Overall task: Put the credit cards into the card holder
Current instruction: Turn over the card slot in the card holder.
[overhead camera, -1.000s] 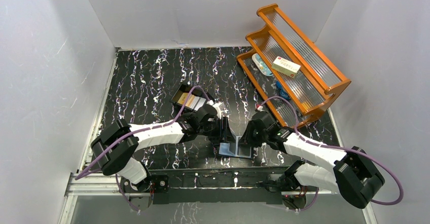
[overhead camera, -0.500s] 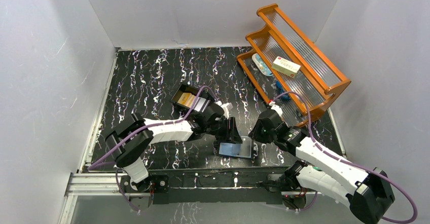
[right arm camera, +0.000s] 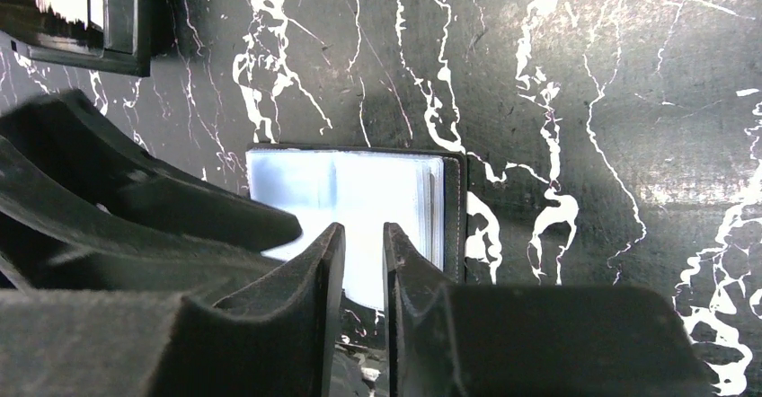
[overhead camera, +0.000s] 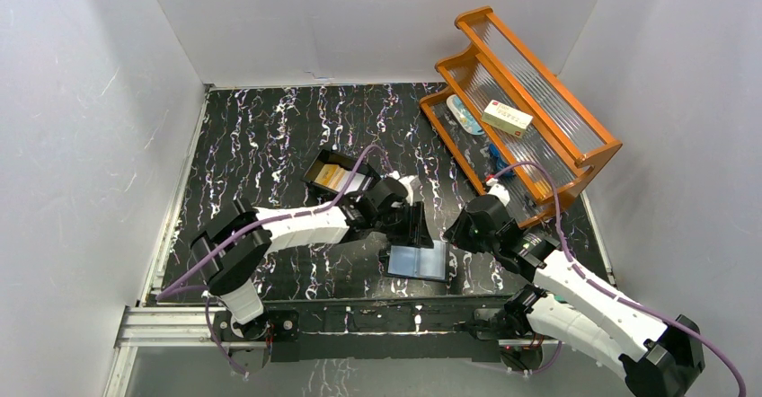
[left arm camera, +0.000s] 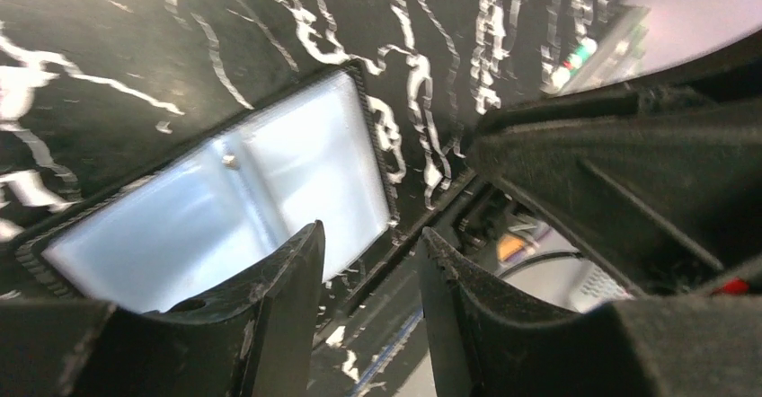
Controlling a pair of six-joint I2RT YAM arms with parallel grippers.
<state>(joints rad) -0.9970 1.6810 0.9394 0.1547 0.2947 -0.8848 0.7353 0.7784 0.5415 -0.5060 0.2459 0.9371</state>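
Lying open: card holder [overhead camera: 418,261]

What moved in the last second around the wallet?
The right gripper drew back rightward off the open black folding card holder with blue-lined slots, jaws slightly apart and empty. The left gripper slid right over the holder's far edge, also empty. Holder, black box of cards and orange wooden rack stayed put.

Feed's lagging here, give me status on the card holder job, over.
Left gripper jaws apart, empty. Right gripper jaws narrowly apart, empty. Card holder open flat, both grippers beside it. Nothing on it.
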